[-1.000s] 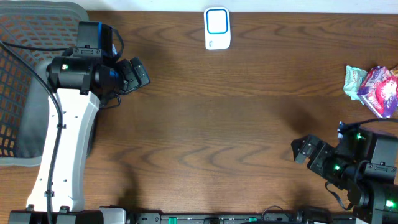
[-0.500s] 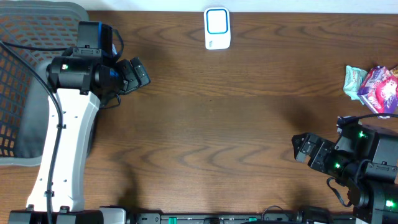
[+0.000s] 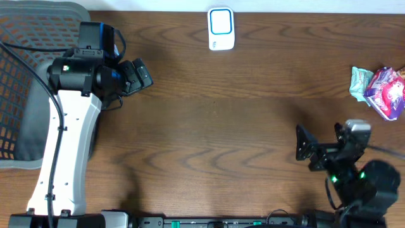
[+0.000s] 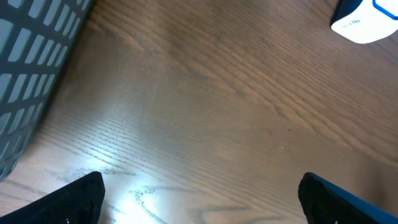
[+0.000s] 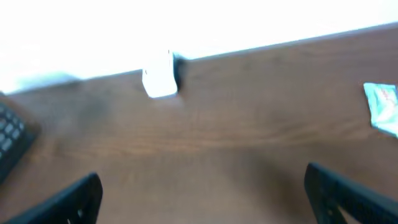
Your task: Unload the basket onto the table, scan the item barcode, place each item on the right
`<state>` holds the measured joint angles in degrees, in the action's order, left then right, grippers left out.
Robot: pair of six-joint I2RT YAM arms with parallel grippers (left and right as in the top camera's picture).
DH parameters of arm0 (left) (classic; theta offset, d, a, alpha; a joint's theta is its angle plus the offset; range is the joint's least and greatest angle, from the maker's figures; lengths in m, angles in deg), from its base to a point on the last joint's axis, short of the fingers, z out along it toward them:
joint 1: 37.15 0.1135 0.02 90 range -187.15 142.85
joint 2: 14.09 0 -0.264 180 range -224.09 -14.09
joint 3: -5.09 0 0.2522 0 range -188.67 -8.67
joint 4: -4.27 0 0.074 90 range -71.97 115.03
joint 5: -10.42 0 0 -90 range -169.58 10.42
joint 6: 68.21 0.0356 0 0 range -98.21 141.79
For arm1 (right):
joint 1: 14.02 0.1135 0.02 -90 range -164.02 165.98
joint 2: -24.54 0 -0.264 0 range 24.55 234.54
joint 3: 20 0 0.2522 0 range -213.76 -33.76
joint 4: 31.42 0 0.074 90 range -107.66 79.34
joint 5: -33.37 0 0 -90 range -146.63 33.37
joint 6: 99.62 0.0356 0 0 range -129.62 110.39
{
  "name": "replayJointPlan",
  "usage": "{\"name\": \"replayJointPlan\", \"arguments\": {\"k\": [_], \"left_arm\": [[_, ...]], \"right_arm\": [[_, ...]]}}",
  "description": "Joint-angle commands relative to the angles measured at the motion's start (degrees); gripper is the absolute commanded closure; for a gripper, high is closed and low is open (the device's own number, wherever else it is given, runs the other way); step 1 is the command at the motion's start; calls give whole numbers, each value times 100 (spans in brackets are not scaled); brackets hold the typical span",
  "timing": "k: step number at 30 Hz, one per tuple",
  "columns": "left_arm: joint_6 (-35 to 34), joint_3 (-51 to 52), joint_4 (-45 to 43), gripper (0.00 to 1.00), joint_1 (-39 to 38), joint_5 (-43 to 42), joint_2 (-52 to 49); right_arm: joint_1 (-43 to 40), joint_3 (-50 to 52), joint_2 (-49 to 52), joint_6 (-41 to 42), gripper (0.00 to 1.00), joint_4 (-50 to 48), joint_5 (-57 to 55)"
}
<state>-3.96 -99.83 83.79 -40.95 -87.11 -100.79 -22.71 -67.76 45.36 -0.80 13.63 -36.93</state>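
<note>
While agape — grippers (image 3: 144,75) (image 3: 302,144) toward opposite sides

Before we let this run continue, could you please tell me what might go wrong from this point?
1. The pink packet lies against the green packet, so the open right claw may pinch or drag both at once.
2. No barcode shows on either packet from above, so the scanner, well away from them, may read nothing unless the packet is turned first.
</note>
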Motion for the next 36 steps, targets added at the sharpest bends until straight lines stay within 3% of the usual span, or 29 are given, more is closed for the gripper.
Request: {"name": "replayJointPlan", "arguments": {"k": [1,14,31,36], "left_arm": [[-48,-4,20,1,20,33,-13],[-48,-4,20,1,20,33,-13],[-48,-4,20,1,20,33,-13],[-48,-4,20,1,20,33,-13]], "right_arm": [[55,863,-603,-118,1,-675,168],[315,2658,-2061,-120,1,-2529,-422],[579,3381,-2055,-120,1,-3683,-1386],[584,3373,-2055,-192,1,-3615,-1427]]}}
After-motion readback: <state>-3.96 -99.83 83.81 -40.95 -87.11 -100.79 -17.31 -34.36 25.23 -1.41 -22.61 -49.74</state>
